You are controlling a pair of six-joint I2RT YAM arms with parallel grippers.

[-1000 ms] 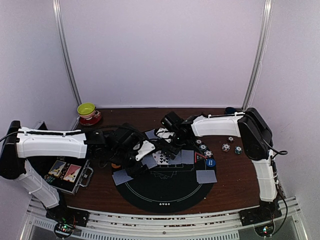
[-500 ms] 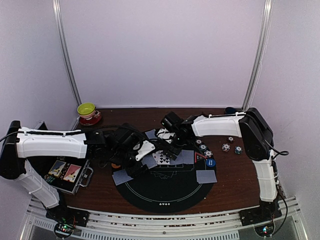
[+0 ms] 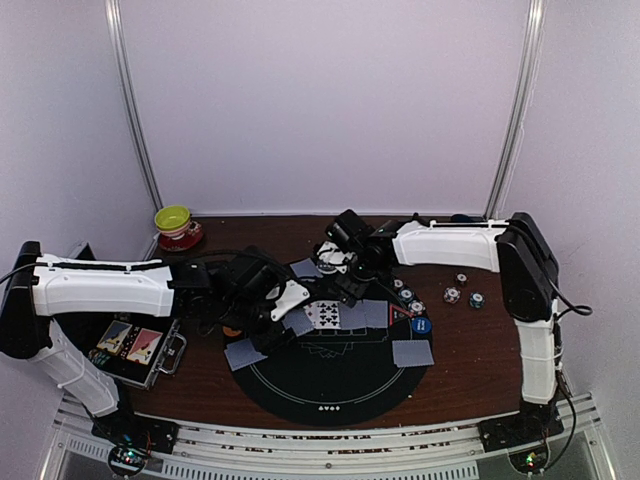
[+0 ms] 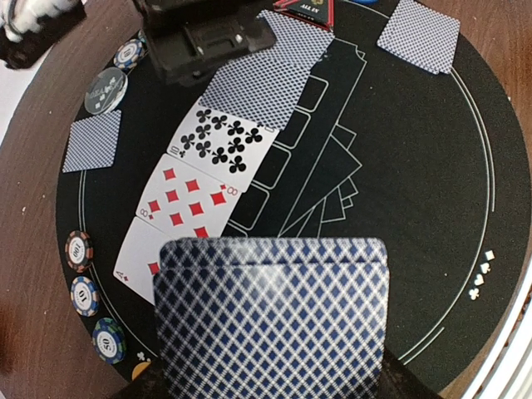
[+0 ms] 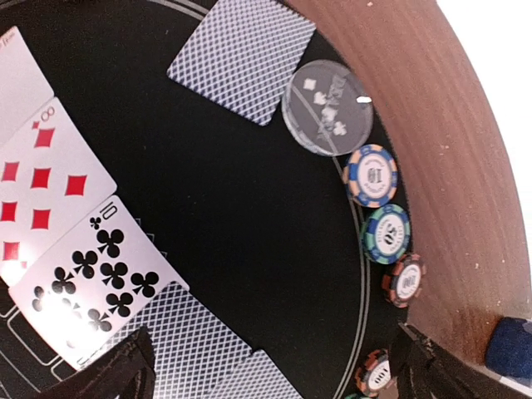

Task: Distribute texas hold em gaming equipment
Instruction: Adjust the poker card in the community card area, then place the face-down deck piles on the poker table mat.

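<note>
Brown table (image 3: 470, 375), black mat (image 3: 330, 390), cards partly dealt.
The deck (image 4: 273, 320) is clamped in the left claw (image 3: 280, 308) over the mat's far-left edge; the right claw (image 3: 348, 272) is spread wide and empty above face-up cards (image 4: 199, 170) laid by the far edge. Cards are judged light, thin, slippery and bendy; the top one is best pinched at a short edge.

Two white-shelled robot arms, the left arm (image 3: 100, 285) and the right arm (image 3: 450, 245), had black joints and black wrist housings. The left end effector (image 3: 290, 308) bore a white plate among black parts, and so did the right end effector (image 3: 350, 280). Thin black cables (image 3: 230, 256) looped over the wrists. The black bases (image 3: 130, 432) at seven and five o'clock showed small green and red lights.
</note>
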